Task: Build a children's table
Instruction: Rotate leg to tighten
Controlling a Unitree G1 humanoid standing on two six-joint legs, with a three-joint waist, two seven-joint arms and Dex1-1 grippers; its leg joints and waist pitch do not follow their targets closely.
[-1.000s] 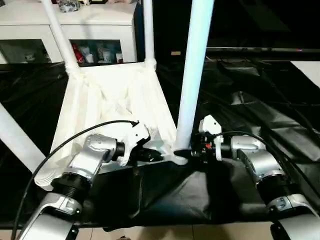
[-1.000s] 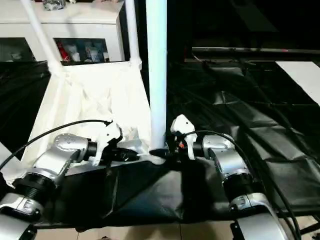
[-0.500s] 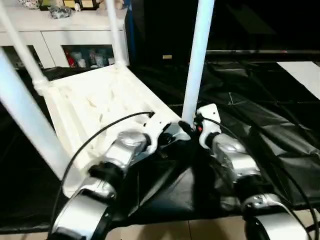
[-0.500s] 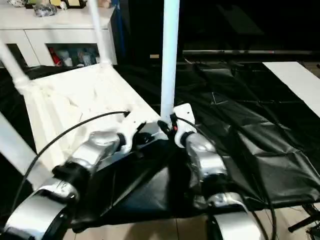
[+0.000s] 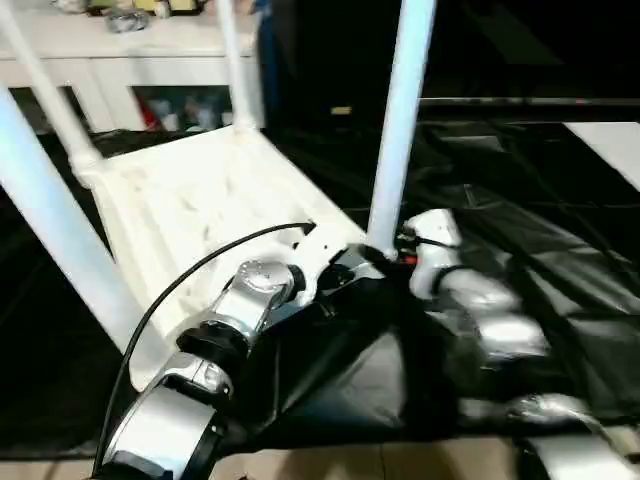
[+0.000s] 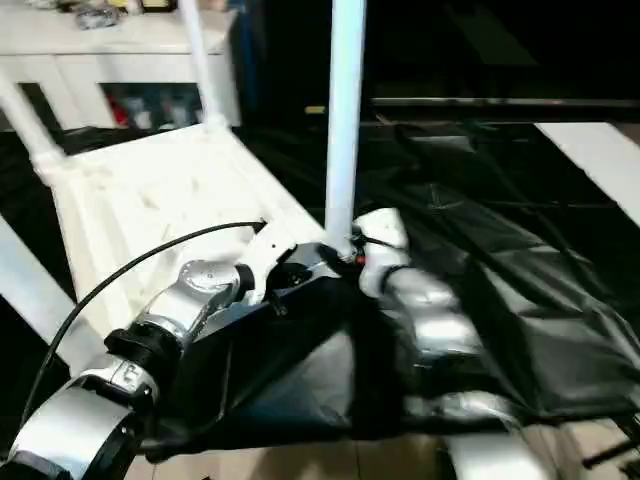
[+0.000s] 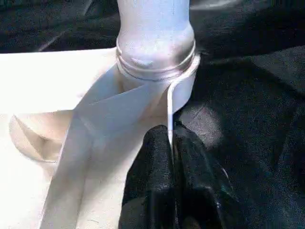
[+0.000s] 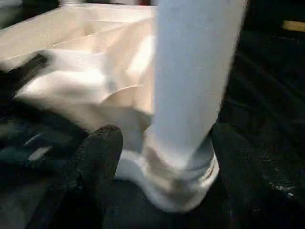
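Observation:
The children's table lies upside down on a black sheet, its white ribbed tabletop [image 5: 190, 210] facing up. A white tube leg [image 5: 400, 130] stands in the near right corner socket [image 7: 157, 62]. The other three legs [image 5: 60, 250] rise from their corners. My left gripper [image 7: 170, 136] is shut on the thin rim of the tabletop, right beside that socket. My right gripper [image 8: 167, 162] is open around the base of the near right leg. One black finger [image 8: 100, 157] stands clear of the leg and the other sits close against it.
A white cabinet [image 5: 150, 60] with glass doors stands behind the table. Crumpled black sheet [image 5: 520, 200] spreads to the right and front. A white patch [image 5: 610, 150] lies at the far right, and pale floor [image 5: 350, 465] shows along the near edge.
The table has turned, so its far end has shifted left. My right forearm is blurred, moving by the leg's base. The left gripper keeps its hold on the rim.

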